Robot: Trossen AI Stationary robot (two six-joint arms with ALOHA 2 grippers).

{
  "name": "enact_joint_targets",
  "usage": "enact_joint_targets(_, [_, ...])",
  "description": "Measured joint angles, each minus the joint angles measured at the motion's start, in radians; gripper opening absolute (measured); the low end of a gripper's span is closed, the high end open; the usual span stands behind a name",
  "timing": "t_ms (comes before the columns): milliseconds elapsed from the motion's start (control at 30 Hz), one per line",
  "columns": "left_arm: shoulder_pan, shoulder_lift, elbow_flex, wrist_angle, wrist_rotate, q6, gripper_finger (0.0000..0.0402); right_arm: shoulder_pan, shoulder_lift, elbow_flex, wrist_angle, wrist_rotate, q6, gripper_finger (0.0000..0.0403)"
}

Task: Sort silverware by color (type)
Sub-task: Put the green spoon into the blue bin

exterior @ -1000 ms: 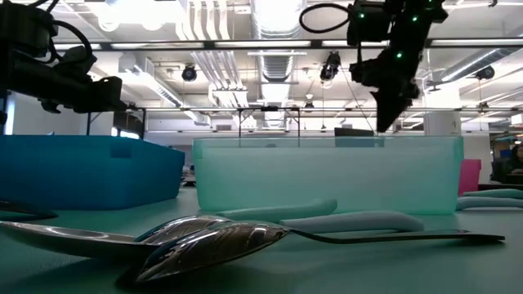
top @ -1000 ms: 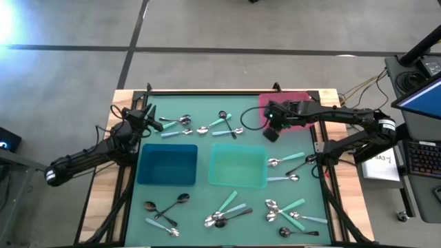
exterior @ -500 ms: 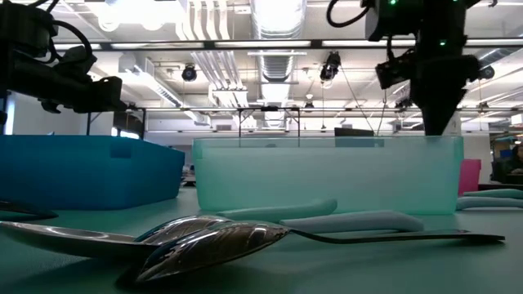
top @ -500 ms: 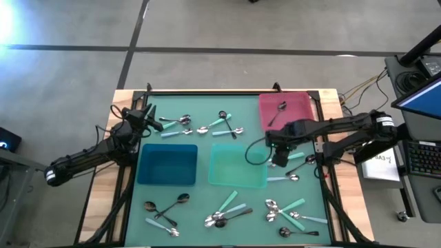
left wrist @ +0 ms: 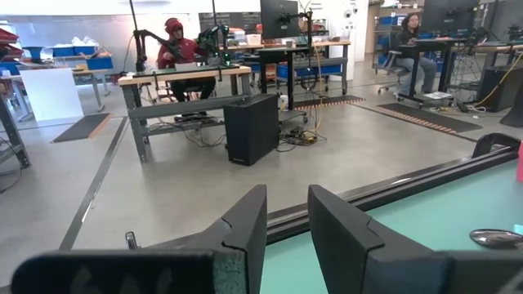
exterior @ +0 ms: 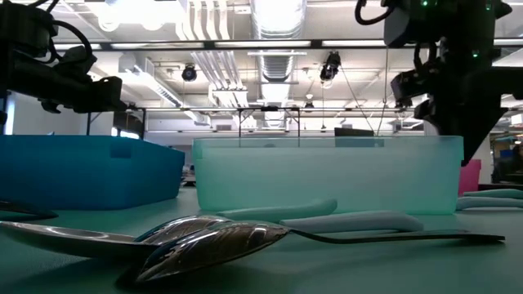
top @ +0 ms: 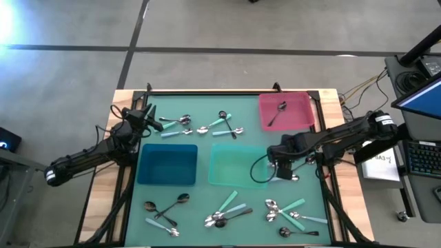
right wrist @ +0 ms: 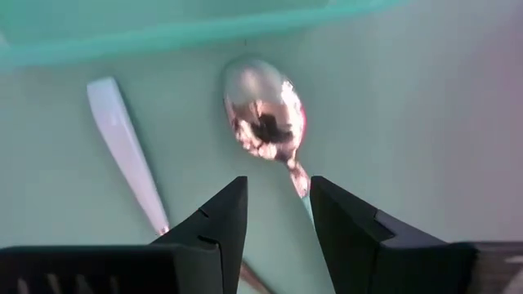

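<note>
Bright overhead ceiling lights; spoon (right wrist: 263,106) glare, blurred.

You see polished metal on the spoon bowl (right wrist: 261,108), glossy enough to mirror the right gripper (right wrist: 278,214), whose fingers are matt dark plastic. Its neighbour's pale blue handle (right wrist: 127,151) looks smooth and plastic. The teal bin (exterior: 327,173) is translucent plastic; the counter (top: 303,189) carries a matt green mat with bare wood edges.

My right gripper (top: 281,170) hangs over the spoon (right wrist: 263,110) lying just right of the middle bin (top: 238,166), the far-right bin (top: 285,111) behind it holds one spoon (top: 277,114), while my left gripper (top: 147,115) waits behind the left bin (top: 167,164).
</note>
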Motion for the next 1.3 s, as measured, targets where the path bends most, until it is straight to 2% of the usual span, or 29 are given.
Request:
enact_joint_targets(200, [0.000, 0.000, 0.000, 0.000, 0.000, 0.000, 0.0077, 0.000, 0.000, -0.015, 0.060, 0.002, -0.019, 0.0126])
enact_joint_targets(367, [0.000, 0.000, 0.000, 0.000, 0.000, 0.000, 0.0077, 0.000, 0.000, -0.077, 0.146, 0.003, -0.012, 0.0119])
enact_joint_targets(667, [0.000, 0.000, 0.000, 0.000, 0.000, 0.000, 0.0077, 0.000, 0.000, -0.163, 0.189, 0.002, -0.004, 0.0115])
enact_joint_targets(1100, [0.000, 0.000, 0.000, 0.000, 0.000, 0.000, 0.0077, 0.000, -0.002, -0.236, 0.323, 0.090, -0.014, 0.0106])
enact_joint_targets(1200, [-0.001, 0.000, 0.000, 0.000, 0.000, 0.000, 0.0077, -0.001, -0.002, -0.244, 0.336, 0.087, -0.015, 0.0090])
enact_joint_targets(1300, [-0.001, 0.000, 0.000, 0.000, 0.000, 0.000, 0.0077, -0.002, -0.003, -0.261, 0.357, 0.081, -0.013, 0.0058])
